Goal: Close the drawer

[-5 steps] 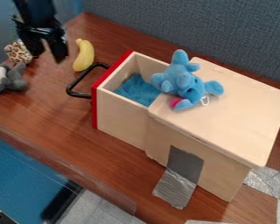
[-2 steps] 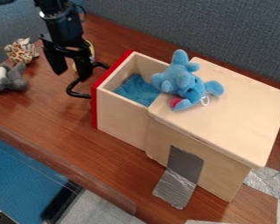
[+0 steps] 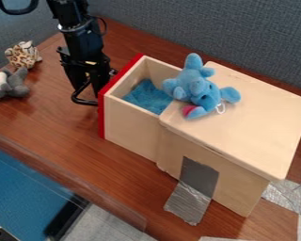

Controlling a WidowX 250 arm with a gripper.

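One drawer [image 3: 131, 124], pale wood with a red front [image 3: 101, 117], pulled out of a wooden cabinet [image 3: 253, 117] and standing open beside the gripper [image 3: 91, 90]. The red front faces the gripper; the cabinet lies beyond the drawer from it.

One black gripper, hanging down over the handle at the drawer's outer end, its two fingers parted, in a released state. One black bar handle [image 3: 84, 101], fixed to the red front, its looped end showing just below the fingertips; whether a finger touches it is hard to make out, the black parts running together.

One blue cloth [image 3: 142, 97], lying in the drawer, across the red front from the gripper.

One blue plush toy [image 3: 200, 89], farther from the gripper than the cloth, resting on the cabinet's near top edge and leaning over the drawer's opening.

Two small plush toys, on the opposite side of the gripper from the drawer: one grey [image 3: 15, 84], one spotted [image 3: 22, 55], side by side.

One strip of silver tape [image 3: 189, 202], well apart from the gripper, running from the cabinet's side down onto the brown tabletop [image 3: 46, 122].
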